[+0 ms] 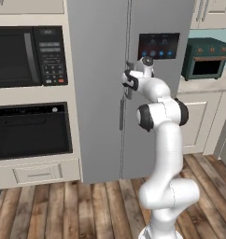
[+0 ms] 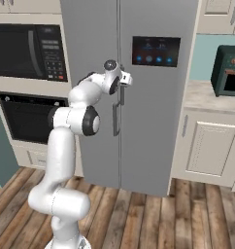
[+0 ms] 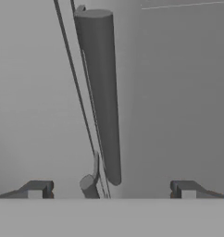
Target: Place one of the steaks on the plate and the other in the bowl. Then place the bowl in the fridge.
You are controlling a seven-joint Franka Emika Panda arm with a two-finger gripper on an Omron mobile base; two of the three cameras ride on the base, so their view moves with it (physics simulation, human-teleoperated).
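Gripper (image 3: 111, 190) released, jaws spread wide, up against fridge (image 1: 98, 93) at door seam, level with handles; right-door handle (image 3: 101, 92) between fingertips (image 3: 37, 189), not touched; left-door handle (image 1: 121, 114) lower; touchscreen panel (image 2: 156, 51) on right door; fridge doors closed; oven (image 1: 31, 130) left of fridge.

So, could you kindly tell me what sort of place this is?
A home kitchen: a tall grey stainless two-door fridge, a black built-in oven beneath a microwave, and a green toaster oven on the counter.
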